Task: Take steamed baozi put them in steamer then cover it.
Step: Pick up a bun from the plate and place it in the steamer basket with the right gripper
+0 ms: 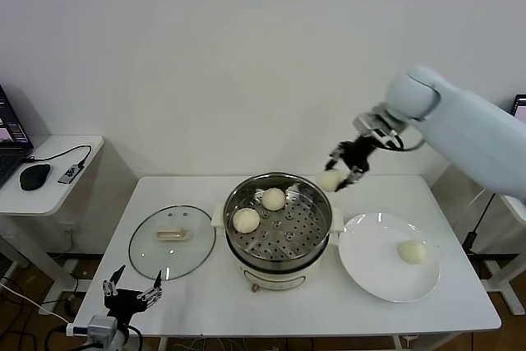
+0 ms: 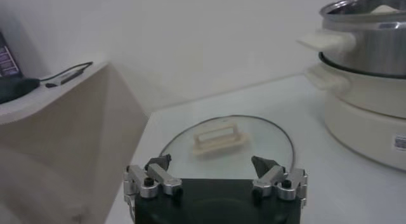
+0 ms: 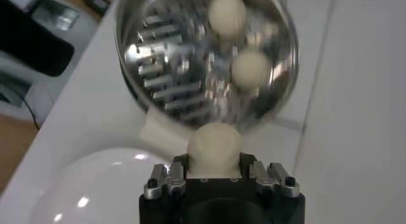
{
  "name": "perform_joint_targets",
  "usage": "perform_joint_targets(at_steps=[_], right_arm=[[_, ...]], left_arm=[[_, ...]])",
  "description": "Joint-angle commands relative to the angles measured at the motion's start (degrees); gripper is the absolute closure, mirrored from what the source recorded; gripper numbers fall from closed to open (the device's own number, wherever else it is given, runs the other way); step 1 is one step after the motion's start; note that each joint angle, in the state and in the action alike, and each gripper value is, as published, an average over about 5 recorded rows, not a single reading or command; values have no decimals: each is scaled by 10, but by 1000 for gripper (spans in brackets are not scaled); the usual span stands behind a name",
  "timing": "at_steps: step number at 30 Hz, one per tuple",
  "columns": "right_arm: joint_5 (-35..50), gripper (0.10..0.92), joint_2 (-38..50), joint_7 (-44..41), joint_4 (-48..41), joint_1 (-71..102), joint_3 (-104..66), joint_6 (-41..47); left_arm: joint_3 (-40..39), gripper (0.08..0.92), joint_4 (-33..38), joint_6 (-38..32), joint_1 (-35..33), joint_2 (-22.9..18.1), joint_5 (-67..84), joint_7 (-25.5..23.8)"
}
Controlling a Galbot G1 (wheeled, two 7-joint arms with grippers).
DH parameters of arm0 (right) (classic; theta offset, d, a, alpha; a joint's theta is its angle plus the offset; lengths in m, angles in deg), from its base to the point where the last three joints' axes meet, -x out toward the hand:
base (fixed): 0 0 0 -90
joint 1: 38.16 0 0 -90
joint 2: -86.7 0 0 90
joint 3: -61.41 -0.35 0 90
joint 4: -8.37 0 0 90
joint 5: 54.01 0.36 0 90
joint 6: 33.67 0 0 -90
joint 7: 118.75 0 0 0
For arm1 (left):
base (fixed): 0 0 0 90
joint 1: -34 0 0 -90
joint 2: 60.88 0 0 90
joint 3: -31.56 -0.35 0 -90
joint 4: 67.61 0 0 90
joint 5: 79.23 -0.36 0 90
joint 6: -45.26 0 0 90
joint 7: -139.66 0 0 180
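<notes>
Two baozi (image 1: 259, 210) sitting in steamer (image 1: 279, 221) | right gripper (image 1: 343, 172) clamping third bun (image 1: 329, 180) | left gripper (image 1: 130, 294) gaping, idling | fourth bun (image 1: 411, 251), glass lid (image 1: 172, 242) waiting

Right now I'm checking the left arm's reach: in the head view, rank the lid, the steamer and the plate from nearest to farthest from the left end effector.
1. Lid: just ahead of the open left end effector, table's left.
2. Steamer: centre.
3. Plate: far right.
</notes>
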Motion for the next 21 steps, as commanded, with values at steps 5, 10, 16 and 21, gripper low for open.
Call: perform_joint_targets(at_steps=[5, 10, 16, 21], right_arm=[[-69, 516, -113, -22, 69, -34, 89, -223], [-137, 516, -112, -9, 115, -10, 109, -230], [-211, 516, -136, 12, 115, 18, 99, -247], [-242, 516, -148, 18, 119, 35, 96, -253]], left_arm=[[1, 177, 7, -1, 0, -5, 1, 1], [1, 177, 8, -2, 0, -5, 3, 1], [1, 177, 5, -2, 2, -4, 4, 2], [2, 177, 5, -2, 2, -5, 6, 2]])
